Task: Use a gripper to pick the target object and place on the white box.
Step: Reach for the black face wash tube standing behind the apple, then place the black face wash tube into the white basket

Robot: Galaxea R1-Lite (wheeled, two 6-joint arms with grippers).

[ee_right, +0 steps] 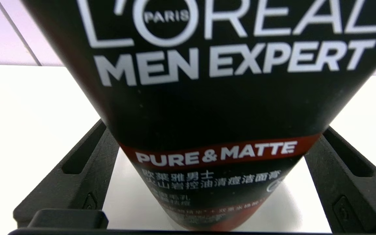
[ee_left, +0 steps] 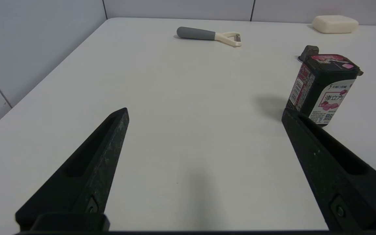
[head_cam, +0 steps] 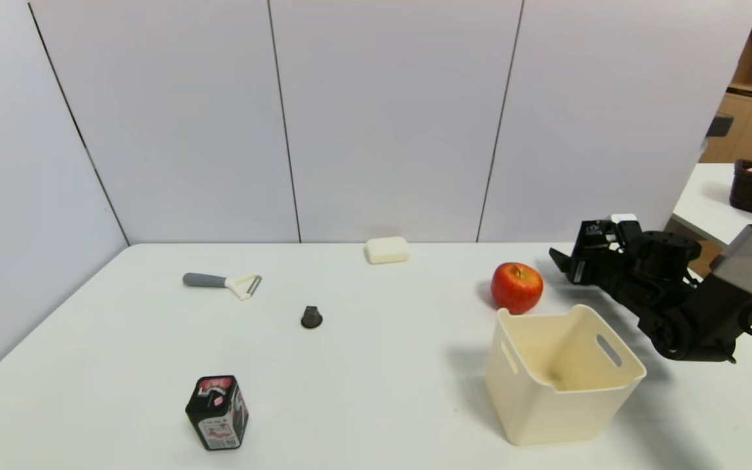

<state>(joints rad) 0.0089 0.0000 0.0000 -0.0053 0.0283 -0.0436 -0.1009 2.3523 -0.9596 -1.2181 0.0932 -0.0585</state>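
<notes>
L'Oreal Men Expert squeeze tube (ee_right: 214,98), black with a red band, fills the right wrist view as it stands upright on the white table (head_cam: 382,391), deep between the two black fingers (ee_right: 86,169) of the right gripper (head_cam: 565,264). The claw is spread, one finger flanking each side of the tube, and its tips are hidden behind the tube, so no firm pinch can be confirmed. In the head view the right arm reaches in level from the robot's right, its claw just beside the red apple (head_cam: 516,287) and beyond the white box (head_cam: 565,411); the tube itself cannot be told apart from the dark fingers there. The box stands open-topped and empty nearer the robot, between the apple and the table's front edge. The left gripper (ee_left: 204,112) sits parked low over the table's left side, its fingers wide apart and holding nothing, with a squat black tin (head_cam: 217,412) close by. A peeler (head_cam: 222,282), a soap-like block (head_cam: 387,250) and a small dark object (head_cam: 311,317) lie well apart on the left and centre of the table. The step in hand appears to be the grasp. The next move likely calls for pressing the claw onto the tube's body, lifting it straight up without nudging the apple, then carrying it back over the box rim before letting go.
</notes>
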